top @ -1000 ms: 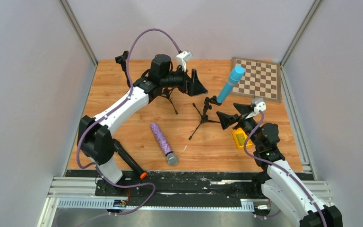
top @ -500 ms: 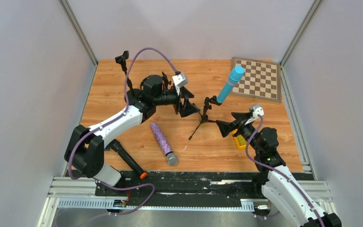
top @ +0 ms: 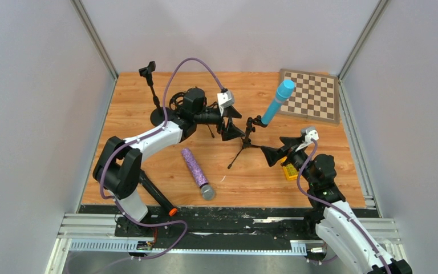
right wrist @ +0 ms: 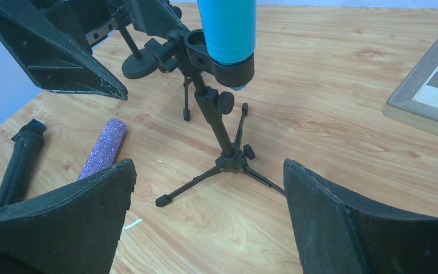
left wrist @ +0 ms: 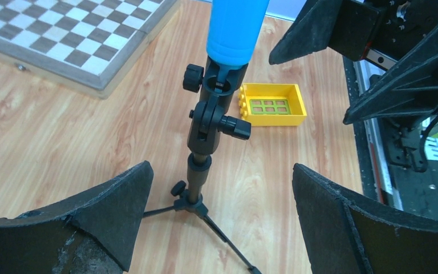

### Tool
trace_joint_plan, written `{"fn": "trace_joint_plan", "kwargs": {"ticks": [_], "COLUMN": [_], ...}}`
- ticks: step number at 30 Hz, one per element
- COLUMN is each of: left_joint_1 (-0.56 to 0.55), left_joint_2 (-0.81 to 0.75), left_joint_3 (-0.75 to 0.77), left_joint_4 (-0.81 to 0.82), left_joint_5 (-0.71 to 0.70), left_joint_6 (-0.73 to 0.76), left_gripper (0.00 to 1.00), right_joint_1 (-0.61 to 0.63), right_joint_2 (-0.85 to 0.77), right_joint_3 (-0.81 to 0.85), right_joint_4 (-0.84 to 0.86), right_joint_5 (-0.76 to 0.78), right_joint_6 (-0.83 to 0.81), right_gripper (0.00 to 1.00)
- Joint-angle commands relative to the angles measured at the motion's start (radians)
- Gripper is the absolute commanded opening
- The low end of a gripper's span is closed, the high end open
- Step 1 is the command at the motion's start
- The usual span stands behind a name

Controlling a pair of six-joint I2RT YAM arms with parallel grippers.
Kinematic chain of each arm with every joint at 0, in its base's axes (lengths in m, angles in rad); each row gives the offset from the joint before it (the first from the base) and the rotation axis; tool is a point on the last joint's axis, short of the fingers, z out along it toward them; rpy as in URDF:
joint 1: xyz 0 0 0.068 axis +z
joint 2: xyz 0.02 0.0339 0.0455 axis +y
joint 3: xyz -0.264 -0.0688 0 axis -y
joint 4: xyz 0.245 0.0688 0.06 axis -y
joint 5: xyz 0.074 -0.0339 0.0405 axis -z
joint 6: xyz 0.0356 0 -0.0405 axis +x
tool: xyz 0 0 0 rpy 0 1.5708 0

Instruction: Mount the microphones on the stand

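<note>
The light-blue microphone (top: 278, 101) sits tilted in the clip of a black tripod stand (top: 245, 142) at the table's middle. It also shows in the left wrist view (left wrist: 234, 28) and the right wrist view (right wrist: 227, 28). The glittery purple microphone (top: 197, 172) lies flat on the wood. The black microphone with the orange ring (top: 157, 197) lies by the left arm's base. My left gripper (top: 234, 127) is open and empty just left of the stand (left wrist: 205, 137). My right gripper (top: 274, 149) is open and empty just right of it (right wrist: 222, 131).
A second stand with a round base (top: 159, 118) and an empty clip (top: 147, 69) stands at the back left. A small tripod (top: 208, 127) stands under the left arm. A chessboard (top: 311, 94) lies at the back right. A yellow brick (top: 289, 168) lies under the right gripper.
My left gripper has moved down and slightly toward the front, beside the tripod stand. My right gripper has shifted slightly down and toward the front.
</note>
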Motion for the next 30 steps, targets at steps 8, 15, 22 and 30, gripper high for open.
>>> {"fn": "trace_joint_plan", "kwargs": {"ticks": [8, 15, 22, 30], "left_joint_1": [-0.032, -0.05, -0.059, -0.063], "left_joint_2": [0.069, 0.112, 0.129, 0.116], "left_joint_3": [0.082, 0.137, 0.164, 0.175], "left_joint_4": [0.136, 0.095, 0.054, 0.007], "left_joint_5": [0.045, 0.033, 0.053, 0.045], "left_joint_6": [0.136, 0.192, 0.224, 0.252], "left_gripper": [0.87, 0.76, 0.55, 0.33], "right_joint_1": [-0.002, -0.001, -0.002, -0.001], "right_joint_2": [-0.007, -0.003, 0.003, 0.02], "right_joint_3": [0.014, 0.02, 0.018, -0.002], "right_joint_4": [-0.003, -0.008, -0.003, 0.027], "right_joint_5": [0.018, 0.023, 0.022, 0.016], "right_joint_6": [-0.008, -0.015, -0.013, -0.009], "right_gripper": [1.0, 1.0, 1.0, 1.0]}}
